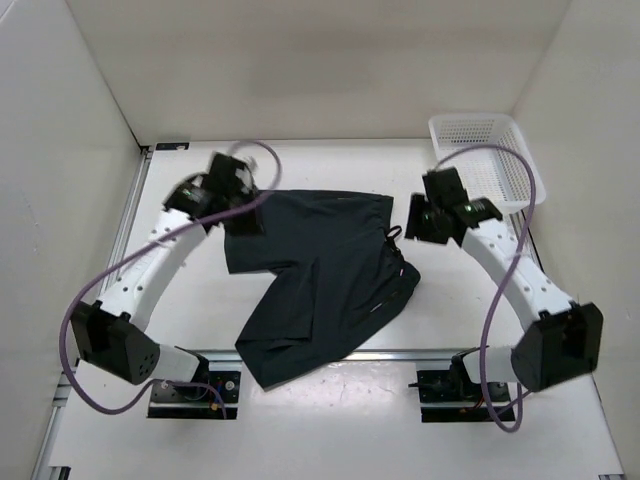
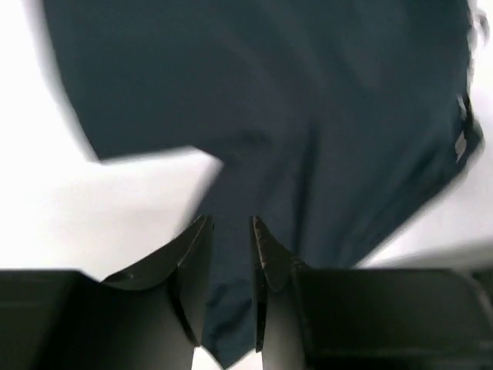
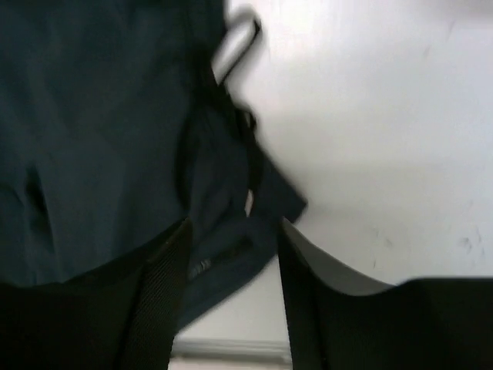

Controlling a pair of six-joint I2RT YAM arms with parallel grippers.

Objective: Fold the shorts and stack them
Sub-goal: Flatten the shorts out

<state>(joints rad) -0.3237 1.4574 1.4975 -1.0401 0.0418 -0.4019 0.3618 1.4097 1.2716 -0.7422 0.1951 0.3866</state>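
The dark navy shorts (image 1: pixel 320 280) lie spread and rumpled on the white table, one leg reaching to the near edge. My left gripper (image 1: pixel 243 222) is at the far left corner of the shorts. In the left wrist view it (image 2: pixel 229 223) is partly open above the shorts (image 2: pixel 293 100), with fabric visible between the fingers. My right gripper (image 1: pixel 415 225) is at the shorts' right edge by the drawstring. In the right wrist view it (image 3: pixel 235 227) is open, its jaws standing wide over the waistband corner of the shorts (image 3: pixel 100 131).
A white mesh basket (image 1: pixel 485 160) stands at the back right, just behind the right arm. White walls close in the table on the left, back and right. A metal rail (image 1: pixel 420 355) runs along the near edge by the arm bases.
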